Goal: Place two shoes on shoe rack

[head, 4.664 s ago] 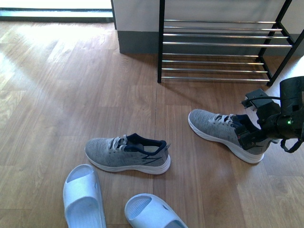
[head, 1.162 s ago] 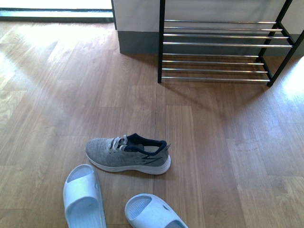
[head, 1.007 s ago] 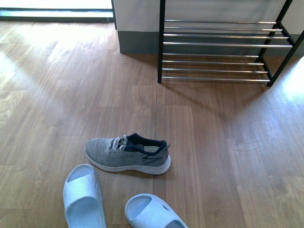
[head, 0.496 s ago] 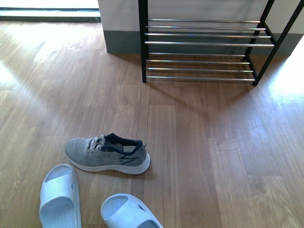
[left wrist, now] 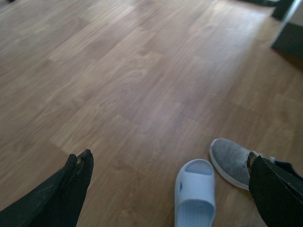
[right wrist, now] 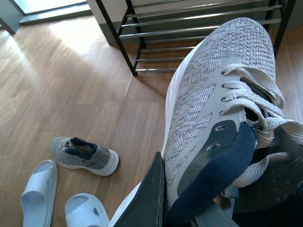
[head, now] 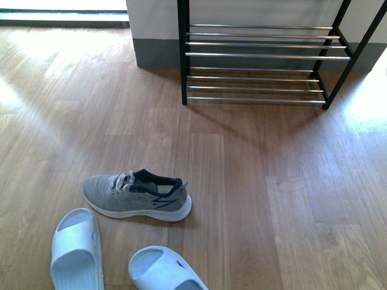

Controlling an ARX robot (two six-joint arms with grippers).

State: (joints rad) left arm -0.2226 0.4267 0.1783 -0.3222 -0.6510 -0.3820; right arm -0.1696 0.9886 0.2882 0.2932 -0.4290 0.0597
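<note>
One grey sneaker [head: 136, 196] with a white sole lies on its sole on the wooden floor, toe to the left; it also shows as the sneaker on the floor [right wrist: 85, 155] and the sneaker's toe [left wrist: 229, 161]. The other grey sneaker [right wrist: 208, 104] is lifted off the floor, my right gripper [right wrist: 189, 201] shut on its collar, toe pointing toward the shoe rack [right wrist: 142, 26]. The shoe rack [head: 260, 54], black frame with chrome rods, stands by the wall at the back. My left gripper [left wrist: 168, 163] hangs open above the floor. Neither arm shows in the front view.
Two white slides [head: 75, 248] [head: 163, 270] lie in front of the floor sneaker. A grey and white wall base [head: 154, 54] stands left of the rack. A bright doorway strip [head: 60, 15] runs along the back left.
The right arm and its sneaker left the front view. Earlier the view shifted: sneaker, slides and rack now sit further left in the picture.
</note>
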